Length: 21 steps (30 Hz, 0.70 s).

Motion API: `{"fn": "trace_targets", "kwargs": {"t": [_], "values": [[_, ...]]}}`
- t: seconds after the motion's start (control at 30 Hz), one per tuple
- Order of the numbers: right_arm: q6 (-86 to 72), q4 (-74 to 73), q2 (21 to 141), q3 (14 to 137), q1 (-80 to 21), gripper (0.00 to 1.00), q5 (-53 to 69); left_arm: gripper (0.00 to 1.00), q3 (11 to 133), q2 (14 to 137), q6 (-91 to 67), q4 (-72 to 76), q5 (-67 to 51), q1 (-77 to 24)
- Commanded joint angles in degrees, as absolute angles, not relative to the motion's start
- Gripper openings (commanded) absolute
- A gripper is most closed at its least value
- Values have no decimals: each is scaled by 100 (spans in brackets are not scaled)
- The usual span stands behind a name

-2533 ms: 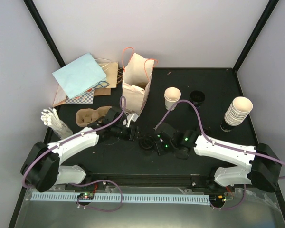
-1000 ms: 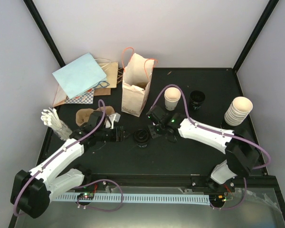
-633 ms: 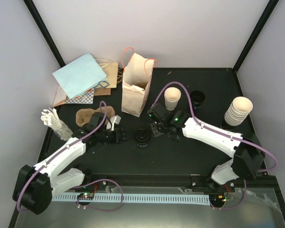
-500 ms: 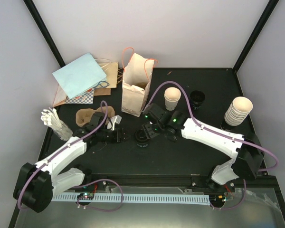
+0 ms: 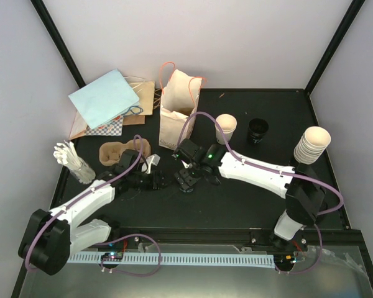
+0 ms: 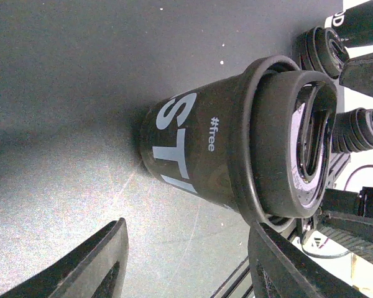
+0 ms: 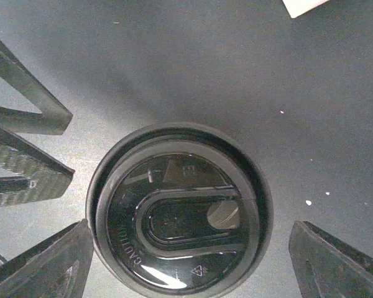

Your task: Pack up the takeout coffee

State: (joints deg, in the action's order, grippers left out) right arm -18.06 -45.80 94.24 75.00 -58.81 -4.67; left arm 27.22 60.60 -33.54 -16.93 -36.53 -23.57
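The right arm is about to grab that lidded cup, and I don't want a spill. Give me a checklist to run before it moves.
1. The right gripper is open: ok, its fingers stand wide on either side of the lid.
2. It is centred over the lid: ok, roughly.
3. The cup stands upright on the table: ok.
4. The lid is pressed on all round: cannot tell.
5. The left gripper is out of the way: not ok, it is open and close beside the cup.
6. The bag stands upright, mouth open: ok.
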Motion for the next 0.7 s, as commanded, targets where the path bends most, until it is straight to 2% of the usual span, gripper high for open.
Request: {"fn": "trace_targets", "kwargs": {"t": [0.0,0.3,0.5,0.67], "values": [[-1671,-4661,9514,7703,-5897,89,-319,55,2701,6154,-3428,-1401,-3880,-2310],[-1686,-4739,9768,7813,-5941,82,-261,55,2707,6242,-3454,-1289,-3958,-2311],[-1730,-4772,9853,7791,-5950,83,-290,55,2704,6313,-3495,-1169,-4028,-2304],[-1743,-4737,9839,7777,-5946,76,-282,55,2706,6436,-3532,-1050,-4081,-2309]]}}
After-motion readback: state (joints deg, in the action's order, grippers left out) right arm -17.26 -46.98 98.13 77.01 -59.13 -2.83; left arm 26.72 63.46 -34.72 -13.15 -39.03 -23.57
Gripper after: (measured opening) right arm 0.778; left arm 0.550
